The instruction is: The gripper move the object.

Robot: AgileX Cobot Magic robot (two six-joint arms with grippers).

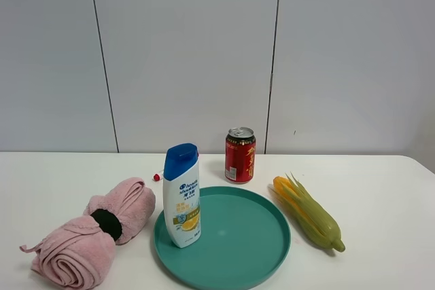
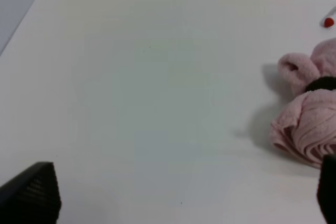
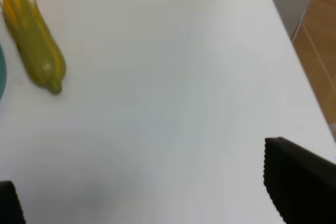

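Note:
The white shampoo bottle [image 1: 182,195] with a blue flip cap and blue-and-yellow label stands upright on the left part of the teal plate [image 1: 251,249]. Neither gripper shows in the exterior high view. In the left wrist view my left gripper [image 2: 181,195] is open, its black fingertips [image 2: 34,195] far apart over bare table, with nothing between them. In the right wrist view my right gripper [image 3: 157,192] is open and empty over bare table. The bottle is in neither wrist view.
A red drink can [image 1: 240,155] stands behind the plate. A toy corn cob [image 1: 309,214] lies right of the plate; it also shows in the right wrist view [image 3: 34,40]. A rolled pink towel [image 1: 95,232] lies left of it, also in the left wrist view [image 2: 310,114]. The table's right edge [image 3: 294,51] is near.

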